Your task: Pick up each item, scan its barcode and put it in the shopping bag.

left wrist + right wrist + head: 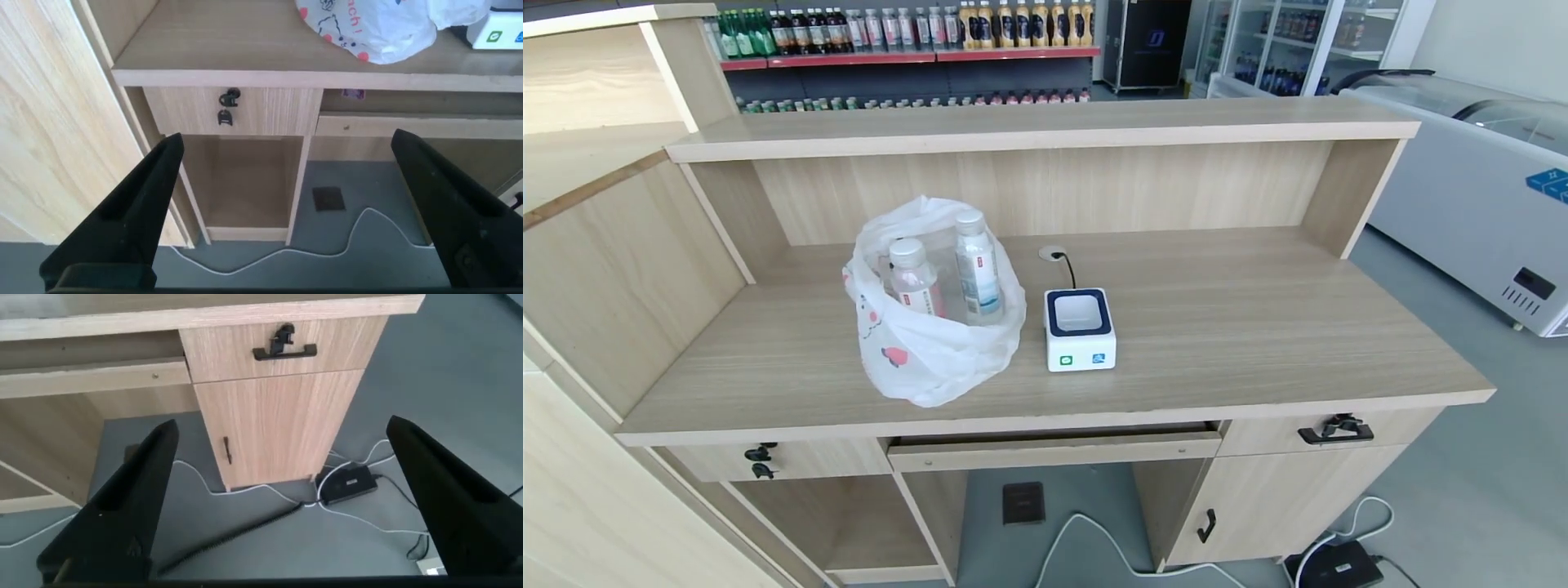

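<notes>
The left claw [286, 143] is held at the front of the desk, above the height of the counter [1258, 327], its fingers spread wide with nothing between them; beyond it is the left drawer [270, 110] with a key [230, 107] in its lock. The bag [915, 359] sits on the counter below and ahead of that claw, a little toward the robot's right and near the front edge, its mouth open upward. Two bottles stand in it, caps up and long axes close to vertical: a shorter bottle [913, 278] and, just beside it, a taller bottle [976, 265]. Just right of the bag, at or against its plastic, is the scanner [1079, 328], window facing up, its cable running to a hole [1054, 253] behind. The right claw [282, 425] is also held above counter height, spread and holding nothing, in front of the right drawer [351, 343] with its black handle [284, 348] and the door [286, 457] below. Both bottles being bagged, the task looks done or nearly so. Should another reach be needed, the left arm is nearer the bag, the right nearer the scanner. Either claw is already higher than the counter lip. The side wall and upper shelf hem in the bag, while the broad counter right of the scanner gives more room.
</notes>
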{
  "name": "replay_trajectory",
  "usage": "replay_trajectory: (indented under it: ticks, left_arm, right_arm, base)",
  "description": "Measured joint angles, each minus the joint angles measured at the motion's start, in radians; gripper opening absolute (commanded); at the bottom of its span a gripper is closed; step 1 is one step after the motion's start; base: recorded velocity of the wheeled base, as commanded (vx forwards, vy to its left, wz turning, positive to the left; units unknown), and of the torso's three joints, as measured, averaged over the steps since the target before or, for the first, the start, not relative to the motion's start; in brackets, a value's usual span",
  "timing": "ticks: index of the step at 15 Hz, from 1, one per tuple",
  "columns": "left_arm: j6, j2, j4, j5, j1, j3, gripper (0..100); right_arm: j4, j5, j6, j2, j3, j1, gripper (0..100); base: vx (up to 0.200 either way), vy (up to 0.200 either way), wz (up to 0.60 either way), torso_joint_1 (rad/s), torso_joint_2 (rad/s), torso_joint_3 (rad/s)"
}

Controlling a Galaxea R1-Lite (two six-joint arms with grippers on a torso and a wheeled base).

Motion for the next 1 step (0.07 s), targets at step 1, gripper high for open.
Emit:
replay_trajectory:
  ticks: [1]
  left_arm:
    - [0.000, 0.000, 0.000, 0.000, 0.000, 0.000, 100]
  right_arm:
    - [0.001, 0.000, -0.002, -0.009, 0.000, 0.001, 100]
  base:
    - [0.000, 0.000, 0.00, 0.000, 0.00, 0.000]
